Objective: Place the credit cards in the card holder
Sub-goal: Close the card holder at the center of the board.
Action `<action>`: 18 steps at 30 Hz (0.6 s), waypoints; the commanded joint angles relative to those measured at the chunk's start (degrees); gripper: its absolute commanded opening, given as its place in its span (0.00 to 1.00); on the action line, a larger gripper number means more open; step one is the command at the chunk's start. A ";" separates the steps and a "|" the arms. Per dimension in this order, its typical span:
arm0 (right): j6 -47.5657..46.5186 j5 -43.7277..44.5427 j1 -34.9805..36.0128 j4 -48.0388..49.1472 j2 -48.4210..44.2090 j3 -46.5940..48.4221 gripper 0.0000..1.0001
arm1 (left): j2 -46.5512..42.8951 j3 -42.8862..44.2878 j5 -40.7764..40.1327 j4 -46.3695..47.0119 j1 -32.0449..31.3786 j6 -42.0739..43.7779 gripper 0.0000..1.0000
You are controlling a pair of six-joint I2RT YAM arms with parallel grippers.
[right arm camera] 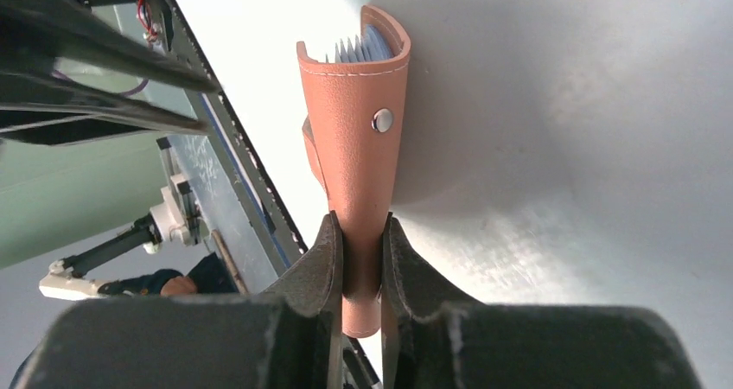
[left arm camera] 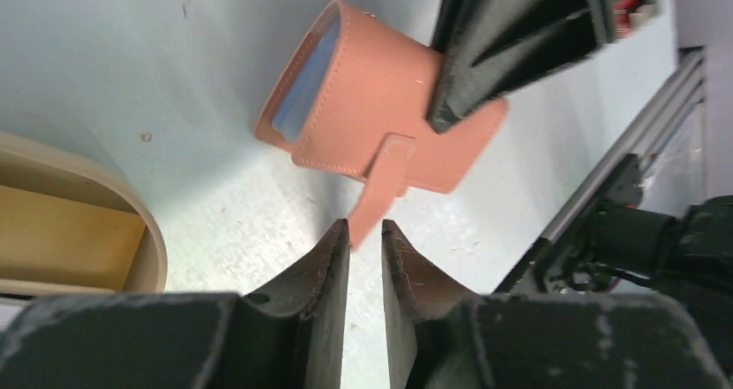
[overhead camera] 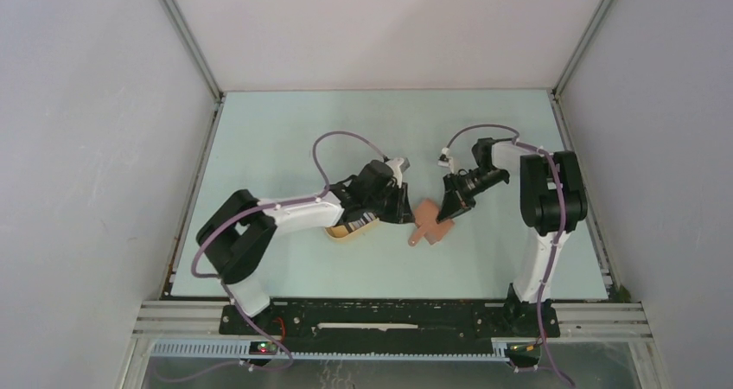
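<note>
The right claw (right arm camera: 361, 223) is clamping the reddish-brown leather card holder (right arm camera: 354, 121), its tab (left arm camera: 385, 177) pointing at the slightly parted left claw (left arm camera: 365, 229).

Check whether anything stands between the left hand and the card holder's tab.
Nothing visible does: the tab reaches the fingertips of the left hand over bare table. The right hand pinches the card holder at its closed end.

I can read no text, label, brand, number or sign in any of my views. The card holder (right arm camera: 356, 156) bears no lettering I can make out.
</note>
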 commanded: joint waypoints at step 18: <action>-16.33 57.16 3.56 24.00 -27.04 -1.47 0.05 | -20.49 -12.23 -8.96 6.06 4.23 -1.32 0.25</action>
